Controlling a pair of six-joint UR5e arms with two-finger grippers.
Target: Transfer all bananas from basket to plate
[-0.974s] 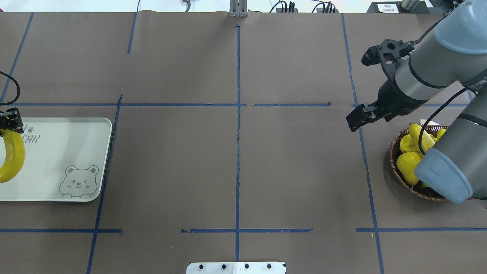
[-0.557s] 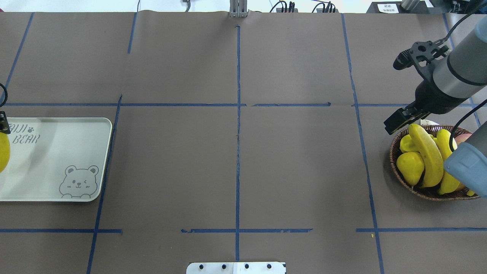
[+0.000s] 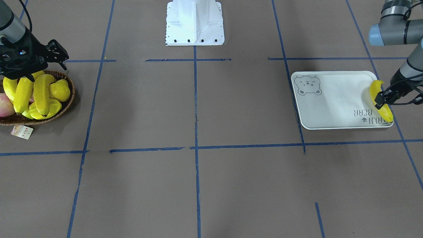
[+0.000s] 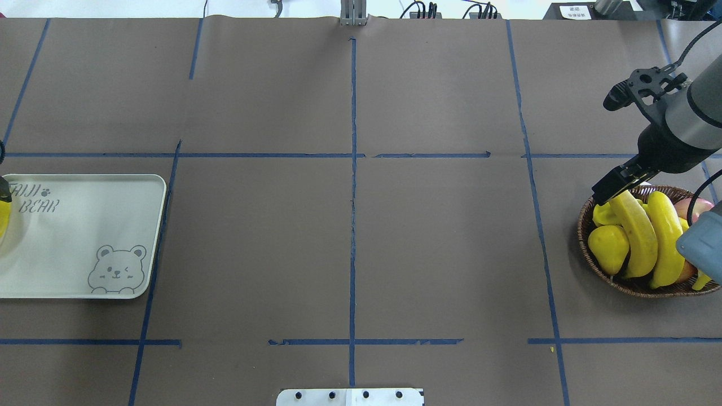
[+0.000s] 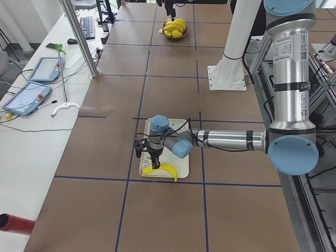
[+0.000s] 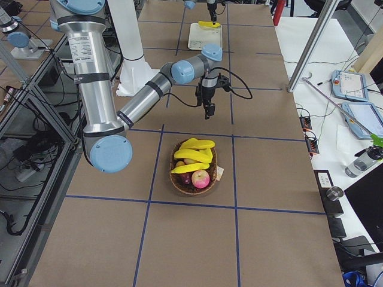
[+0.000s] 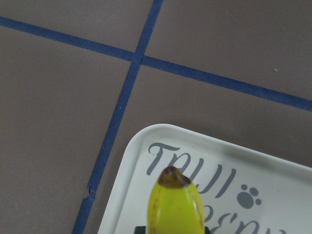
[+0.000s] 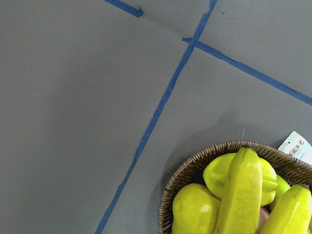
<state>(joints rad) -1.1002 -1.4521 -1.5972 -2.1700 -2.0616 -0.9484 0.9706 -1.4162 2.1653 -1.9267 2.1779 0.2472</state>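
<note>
My left gripper (image 3: 380,100) is opening around a yellow banana (image 3: 376,91) at the end of the plate with the lettering. The wrist view shows the banana's tip (image 7: 175,209) over the plate's corner (image 7: 273,195). In the overhead view only a sliver of this banana (image 4: 3,217) shows at the left edge. My right gripper (image 4: 606,193) is empty and looks open, just above the basket's (image 4: 586,248) far-left rim. Three bananas (image 4: 637,237) (image 4: 665,242) (image 4: 702,279) lie in the basket.
The basket also holds a yellow pear (image 4: 608,245), a star fruit (image 4: 603,214) and a red apple (image 4: 694,207). A paper tag (image 3: 21,131) lies beside the basket. The robot's white base (image 3: 195,23) stands at the table's near edge.
My right gripper has moved right, from the open table to the basket's rim. My left gripper has carried its banana further left, almost out of the overhead view.
</note>
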